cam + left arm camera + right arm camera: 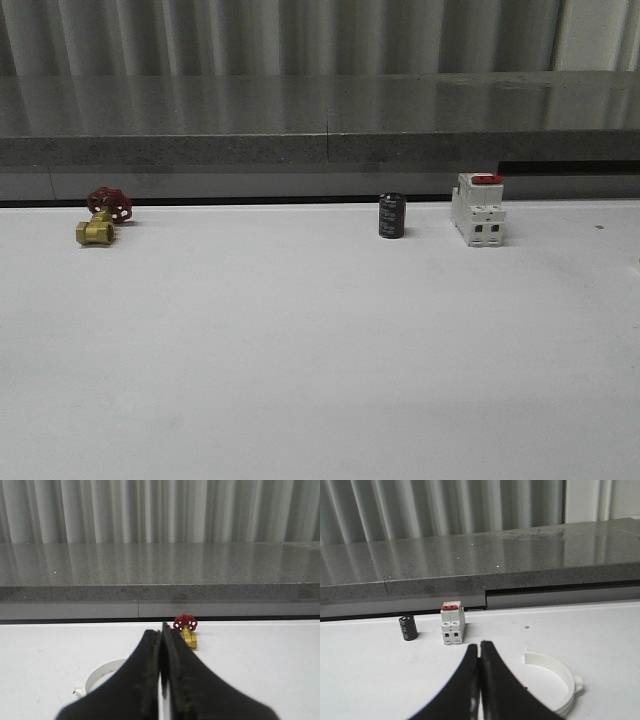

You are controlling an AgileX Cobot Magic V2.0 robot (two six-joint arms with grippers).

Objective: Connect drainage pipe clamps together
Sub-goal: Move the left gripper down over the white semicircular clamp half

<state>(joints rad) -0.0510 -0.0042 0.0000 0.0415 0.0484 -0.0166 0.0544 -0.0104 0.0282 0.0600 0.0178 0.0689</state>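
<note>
Nothing is grasped yet: the left pincer is closed and empty above the tabletop, one clamp half lying just beside it, so it must open before reaching. The right pincer is closed and empty too, the other half near it. The valve, capacitor and switch stand well back, blocking nothing.

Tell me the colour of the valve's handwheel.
Red, on a brass body; the valve shows best in the front view.
</note>
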